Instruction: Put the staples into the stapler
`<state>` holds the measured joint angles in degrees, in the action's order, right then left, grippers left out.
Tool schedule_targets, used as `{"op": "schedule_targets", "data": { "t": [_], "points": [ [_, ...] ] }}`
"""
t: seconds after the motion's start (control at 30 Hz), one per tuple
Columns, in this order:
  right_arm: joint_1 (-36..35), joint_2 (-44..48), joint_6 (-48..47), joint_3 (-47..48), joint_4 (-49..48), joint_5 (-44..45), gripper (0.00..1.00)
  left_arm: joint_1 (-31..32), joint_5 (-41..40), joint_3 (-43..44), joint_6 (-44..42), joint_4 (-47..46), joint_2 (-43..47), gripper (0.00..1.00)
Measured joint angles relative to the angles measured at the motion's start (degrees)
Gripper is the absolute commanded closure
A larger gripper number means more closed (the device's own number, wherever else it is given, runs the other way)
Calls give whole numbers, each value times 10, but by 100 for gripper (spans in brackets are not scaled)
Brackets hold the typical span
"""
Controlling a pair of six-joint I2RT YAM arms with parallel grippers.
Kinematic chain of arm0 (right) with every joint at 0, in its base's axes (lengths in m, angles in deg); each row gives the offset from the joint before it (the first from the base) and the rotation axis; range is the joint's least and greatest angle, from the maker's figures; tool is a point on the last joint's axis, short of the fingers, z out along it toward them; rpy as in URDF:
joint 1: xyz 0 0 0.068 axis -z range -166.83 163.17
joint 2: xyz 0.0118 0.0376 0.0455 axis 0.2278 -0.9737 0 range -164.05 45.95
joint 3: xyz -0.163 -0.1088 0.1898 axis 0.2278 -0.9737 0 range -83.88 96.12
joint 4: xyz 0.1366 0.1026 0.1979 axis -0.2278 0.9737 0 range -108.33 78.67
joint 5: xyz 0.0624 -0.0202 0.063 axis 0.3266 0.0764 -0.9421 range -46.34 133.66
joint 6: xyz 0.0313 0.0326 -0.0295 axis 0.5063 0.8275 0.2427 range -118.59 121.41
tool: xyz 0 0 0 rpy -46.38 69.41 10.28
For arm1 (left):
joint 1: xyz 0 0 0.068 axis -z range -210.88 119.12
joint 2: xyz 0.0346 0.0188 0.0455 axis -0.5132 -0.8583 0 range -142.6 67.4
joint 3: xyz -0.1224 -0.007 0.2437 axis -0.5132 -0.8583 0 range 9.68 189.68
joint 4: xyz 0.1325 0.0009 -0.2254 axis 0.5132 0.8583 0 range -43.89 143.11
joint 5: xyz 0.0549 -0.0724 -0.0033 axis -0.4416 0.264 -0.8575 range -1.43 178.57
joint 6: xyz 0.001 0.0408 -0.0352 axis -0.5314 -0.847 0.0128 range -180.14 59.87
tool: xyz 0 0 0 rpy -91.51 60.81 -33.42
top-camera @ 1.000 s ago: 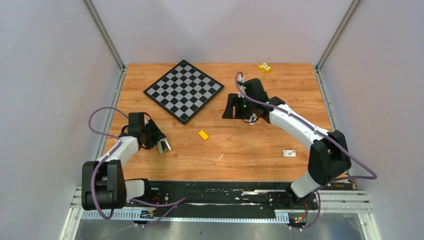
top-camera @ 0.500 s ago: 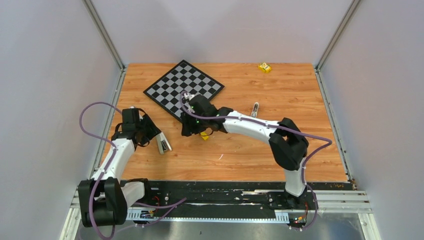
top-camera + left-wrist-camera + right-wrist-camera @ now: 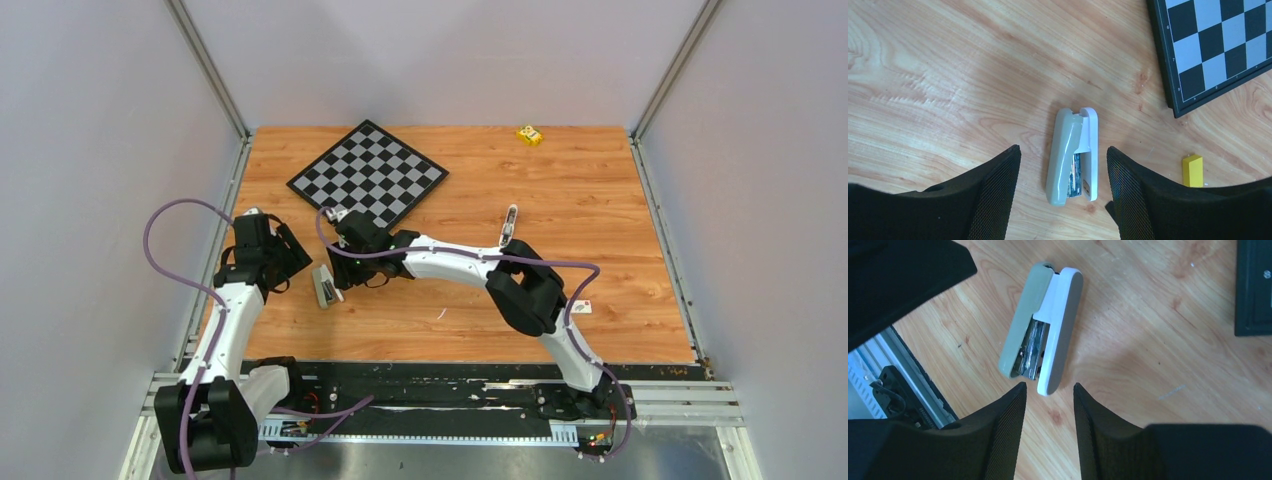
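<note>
The stapler (image 3: 325, 287) lies on its side on the wood at the left, grey-olive top and white base a little apart, metal tray showing. My left gripper (image 3: 293, 262) is open above it; in the left wrist view the stapler (image 3: 1071, 156) sits between the wide fingers of the gripper (image 3: 1063, 151), untouched. My right gripper (image 3: 345, 274) reaches in from the right, open with a narrow gap; in the right wrist view the stapler (image 3: 1043, 347) lies just beyond the gripper (image 3: 1049, 386). A thin silvery strip, apparently the staples (image 3: 510, 222), lies alone at mid-table.
A chessboard (image 3: 368, 180) lies behind the stapler, its corner showing in the left wrist view (image 3: 1218, 45). A yellow block (image 3: 1193, 170) lies right of the stapler, hidden under my right arm from above. A white labelled box (image 3: 580, 307) lies at the right, and a yellow object (image 3: 529, 134) at the back.
My right arm swung from the back right across to the stapler, leaving the silvery strip on the table. My left gripper drew back up-left from the stapler.
</note>
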<state>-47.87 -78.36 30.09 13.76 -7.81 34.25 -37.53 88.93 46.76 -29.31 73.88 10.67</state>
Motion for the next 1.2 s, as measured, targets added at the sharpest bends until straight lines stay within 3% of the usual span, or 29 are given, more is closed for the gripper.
{"op": "schedule_targets", "data": {
  "t": [0.53, 0.83, 1.03, 1.2],
  "points": [
    [-18, -83, -23, 80, 32, 22, 73, -6, 33, -22, 7, -11, -21, 35],
    [-19, -84, -43, 81, 45, 46, 100, -7, 56, -29, 13, -22, -28, 33],
    [-15, -76, -45, 69, 43, 46, 100, -7, 109, -29, -3, -26, -27, 23],
    [10, -16, -37, -10, 33, 33, 100, -7, 182, -29, -8, -33, -12, 19]
  ]
}}
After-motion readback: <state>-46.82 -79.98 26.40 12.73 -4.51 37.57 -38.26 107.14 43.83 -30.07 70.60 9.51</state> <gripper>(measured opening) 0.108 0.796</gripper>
